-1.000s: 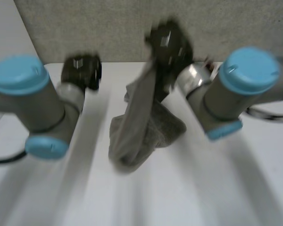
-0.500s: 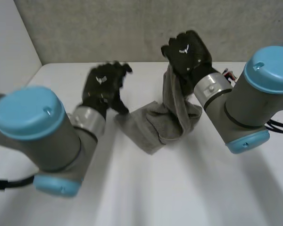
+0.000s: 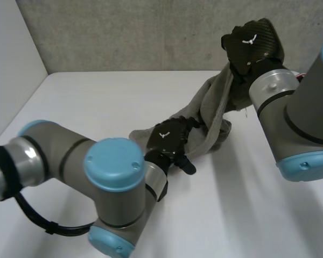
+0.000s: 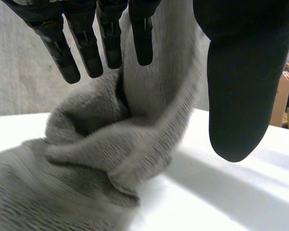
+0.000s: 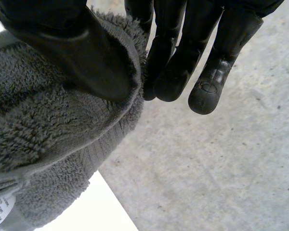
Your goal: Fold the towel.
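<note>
The right robot hand (image 3: 251,45), its thumb pinching an edge of the grey towel (image 3: 212,105) against its fingers, has carried that edge higher and farther to its own side than 0.5 seconds earlier, so the cloth now stretches in a slanted band from the hand down to the white tabletop (image 3: 86,107). The left robot hand (image 3: 171,141) has swung in from beside the towel to its low, bunched end, fingers (image 4: 89,48) straight and grasping nothing yet. By the look of it, the towel is being drawn out for 2-handed spreading, with no fold yet made.
</note>
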{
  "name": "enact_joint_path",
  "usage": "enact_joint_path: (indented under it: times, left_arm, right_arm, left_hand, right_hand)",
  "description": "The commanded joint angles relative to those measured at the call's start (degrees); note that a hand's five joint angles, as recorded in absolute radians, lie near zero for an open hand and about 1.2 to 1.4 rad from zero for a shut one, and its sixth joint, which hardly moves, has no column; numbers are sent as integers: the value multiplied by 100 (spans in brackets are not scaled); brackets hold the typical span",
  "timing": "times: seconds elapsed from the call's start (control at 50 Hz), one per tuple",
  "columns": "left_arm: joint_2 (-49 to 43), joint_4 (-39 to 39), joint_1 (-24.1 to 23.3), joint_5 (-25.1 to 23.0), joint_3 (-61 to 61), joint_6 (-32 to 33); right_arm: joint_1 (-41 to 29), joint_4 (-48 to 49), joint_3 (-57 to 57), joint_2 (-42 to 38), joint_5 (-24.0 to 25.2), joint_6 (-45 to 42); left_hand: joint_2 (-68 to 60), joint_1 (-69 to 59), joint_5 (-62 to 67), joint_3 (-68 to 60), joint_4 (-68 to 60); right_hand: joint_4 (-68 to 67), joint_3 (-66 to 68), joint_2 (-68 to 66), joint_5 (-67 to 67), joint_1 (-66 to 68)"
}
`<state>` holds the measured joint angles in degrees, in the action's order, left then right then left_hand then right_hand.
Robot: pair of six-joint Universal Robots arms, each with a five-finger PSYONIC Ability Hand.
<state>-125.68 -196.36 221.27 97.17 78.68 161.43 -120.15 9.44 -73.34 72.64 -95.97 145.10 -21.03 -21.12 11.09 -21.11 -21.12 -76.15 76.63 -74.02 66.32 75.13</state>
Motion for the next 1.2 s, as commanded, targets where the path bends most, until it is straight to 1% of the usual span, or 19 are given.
enact_joint_path:
  times: [0.02,0.2,0.34,0.42,0.46,0.64,0.68,0.7,0.72,0.74,0.78,0.8,0.84,0.9,0.94,0.96,1.0,1.12,1.2]
  left_arm:
    - [-711,45,-101,82,-511,-7]
    - [-1187,37,-110,302,-1013,11]
    - [-1424,-33,-101,285,-1285,-33]
    - [-1460,-60,-93,285,-1355,-77]
    - [-1460,-77,-93,276,-1373,-147]
    - [-1249,-16,-40,293,-1127,-24]
    - [-733,19,336,285,-830,133]
    - [-730,19,338,285,-828,134]
    - [-373,28,582,276,-619,299]
    - [-370,28,584,276,-617,301]
    - [356,45,1065,197,-276,773]
    - [360,45,1068,197,-274,776]
    - [1094,89,1514,92,-30,1440]
    - [1502,107,1656,3,77,1830]
    - [2167,98,1823,-285,235,2460]
    - [2170,98,1823,-287,235,2463]
    - [2547,203,1894,-593,323,2901]
    - [2636,810,1973,-858,350,3333]
    - [2330,1485,2139,-911,297,3649]
  right_arm:
    - [0,-12,-215,399,17,185]
    - [0,-12,-558,760,70,440]
    - [9,-12,-804,1050,87,659]
    - [9,-12,-857,1112,87,730]
    - [9,-12,-866,1130,96,774]
    - [158,-30,-787,1182,131,712]
    - [316,-195,-700,1313,341,643]
    - [317,-197,-699,1314,342,642]
    - [404,-397,-621,1375,525,590]
    - [404,-399,-620,1376,527,589]
    - [623,-836,-384,1428,929,467]
    - [624,-838,-383,1428,931,466]
    - [825,-1319,-112,1437,1211,396]
    - [992,-1881,213,1472,1387,361]
    - [1089,-2154,372,1507,1449,352]
    - [1090,-2157,373,1508,1450,352]
    - [1239,-2664,575,1595,1624,308]
    - [1336,-3246,637,1428,1968,97]
    - [1231,-3571,619,728,2091,-122]
  left_hand:
    - [-415,-406,409,-407,-406]
    - [-1340,-1332,1335,-1332,-1332]
    - [-3824,-3815,3818,-3816,-3815]
    - [-4486,-4478,4480,-4478,-4478]
    - [-5890,-5882,5885,-5882,-5882]
    - [-5897,-5888,5891,-5889,-5888]
    - [-5897,-5888,5891,-5889,-5888]
    - [-5897,-5888,5891,-5889,-5888]
    - [-5897,-5888,5891,-5889,-5888]
    - [-5897,-5888,5891,-5889,-5888]
    - [-5897,-5888,5891,-5889,-5888]
    - [-5897,-5888,5891,-5889,-5888]
    - [-5897,-5888,5891,-5889,-5888]
    - [-5897,-5888,5891,-5889,-5888]
    - [-5897,-5888,5891,-5889,-5888]
    - [-5897,-5888,5891,-5889,-5888]
    - [-5897,-5888,5891,-5889,-5888]
    - [-5897,-5888,5891,-5889,-5888]
    - [-5897,-5888,5891,-5889,-5888]
  right_hand:
    - [-385,337,-598,368,487]
    - [-385,337,-598,368,487]
    - [-385,337,-598,368,487]
    - [-385,337,-598,368,487]
    - [-385,337,-598,368,487]
    - [-385,337,-598,368,487]
    - [-385,337,-598,368,487]
    - [-385,337,-598,368,487]
    - [-385,337,-598,368,487]
    - [-385,337,-598,368,487]
    - [-385,337,-598,368,487]
    - [-385,337,-598,368,487]
    - [-385,337,-598,368,487]
    - [-385,337,-598,368,487]
    - [-385,337,-598,368,487]
    - [-385,337,-598,368,487]
    - [-385,337,-598,368,487]
    - [-385,337,-598,368,487]
    - [-385,337,-598,368,487]
